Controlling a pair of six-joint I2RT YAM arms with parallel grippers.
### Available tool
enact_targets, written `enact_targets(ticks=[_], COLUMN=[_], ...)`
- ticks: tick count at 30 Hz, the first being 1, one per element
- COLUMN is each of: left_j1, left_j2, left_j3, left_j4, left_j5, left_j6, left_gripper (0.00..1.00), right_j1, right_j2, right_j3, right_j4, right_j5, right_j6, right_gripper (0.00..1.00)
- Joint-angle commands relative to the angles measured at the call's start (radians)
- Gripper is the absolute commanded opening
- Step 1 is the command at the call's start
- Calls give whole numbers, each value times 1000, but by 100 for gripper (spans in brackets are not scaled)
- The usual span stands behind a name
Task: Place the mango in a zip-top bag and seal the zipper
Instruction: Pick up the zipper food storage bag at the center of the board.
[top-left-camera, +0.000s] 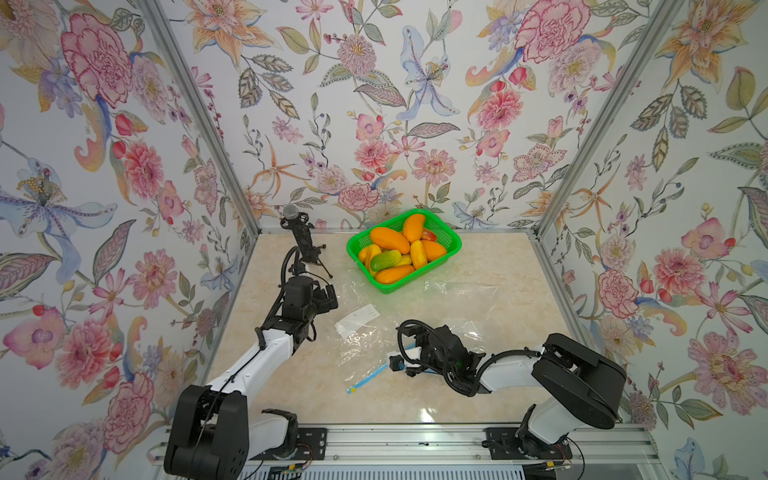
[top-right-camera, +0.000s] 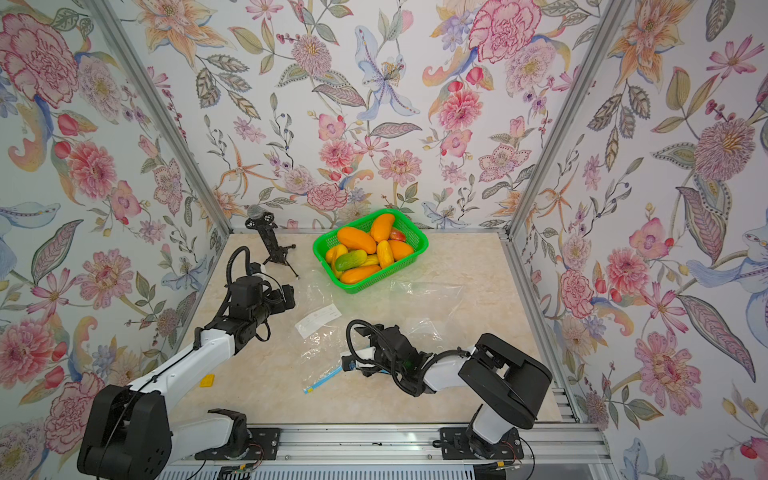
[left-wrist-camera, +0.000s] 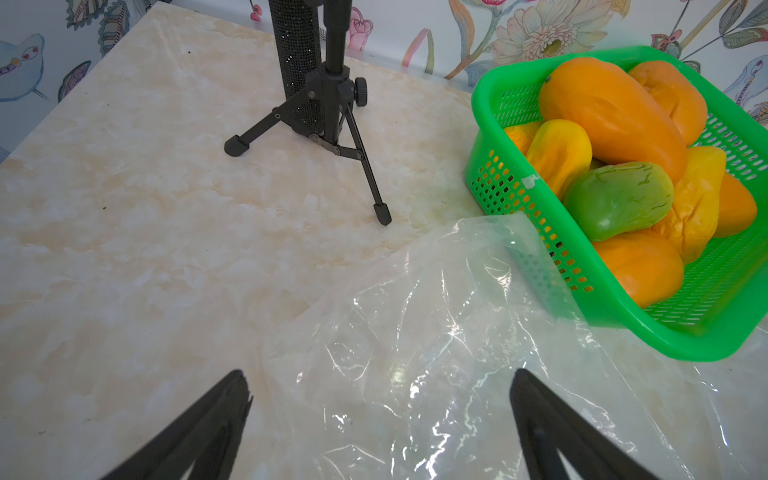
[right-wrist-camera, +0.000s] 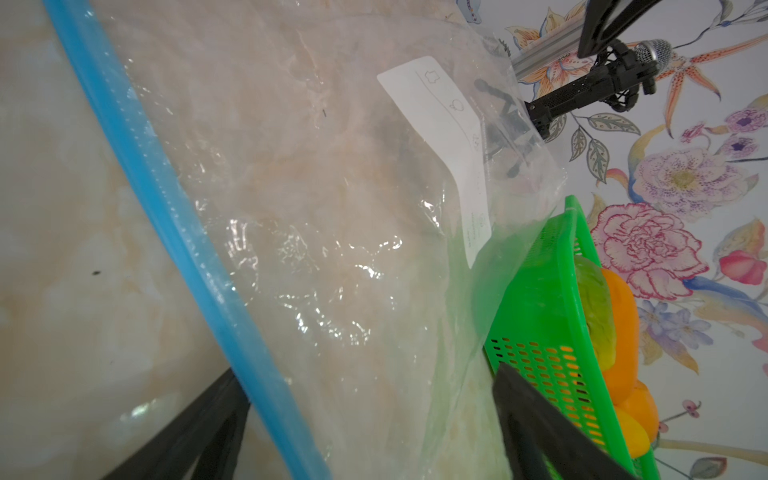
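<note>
Mangoes first: the smooth orange mango (top-left-camera: 390, 240) tops a pile of orange and yellow fruit, plus one green one, in the green perforated plastic basket (top-left-camera: 456, 244). The basket is upper centre in both top views, against the back wall. No pincer has any fruit.

The clear crinkled zip-top bag (top-left-camera: 361, 345) lies flat on the cream marble table (top-left-camera: 291, 386) with its far edge up against the basket's near side. It has a white label (top-left-camera: 357, 318) on top, and its blue zipper strip (top-left-camera: 368, 377) runs toward the lower centre of the frame.

The right gripper (top-left-camera: 394, 365) is low at that strip. In the right wrist view its black fingers (right-wrist-camera: 224, 399) stand wide apart with the strip crossing between them, nothing clamped. The mango is well apart from it, beyond the bag.

The left gripper (left-wrist-camera: 380, 380), left of centre in the top views, is released too. It hovers over the bag's far corner, near the basket and the fruit.

A black microphone on a tripod (top-left-camera: 301, 239) stands left of the basket.
</note>
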Motion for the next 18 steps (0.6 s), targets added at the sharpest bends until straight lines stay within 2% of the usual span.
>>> enact_targets(ticks=[1, 7, 12, 18], left_j1=[-9, -9, -8, -9], left_j2=[25, 44, 47, 64], left_j3=[-18, -11, -14, -20], left_j4=[14, 11, 13, 25], left_j5=[6, 10, 10, 12], left_j6=[-7, -7, -5, -11], left_gripper=[99, 99, 99, 99], right_j1=[-19, -39, -39, -53], right_j2=[15, 12, -42, -75], right_j3=[36, 66, 83, 65], right_j4=[-62, -161, -272, -250], right_j5=[-30, -21, -64, -77], right_j6=[8, -23, -31, -18], right_gripper=[91, 95, 95, 98])
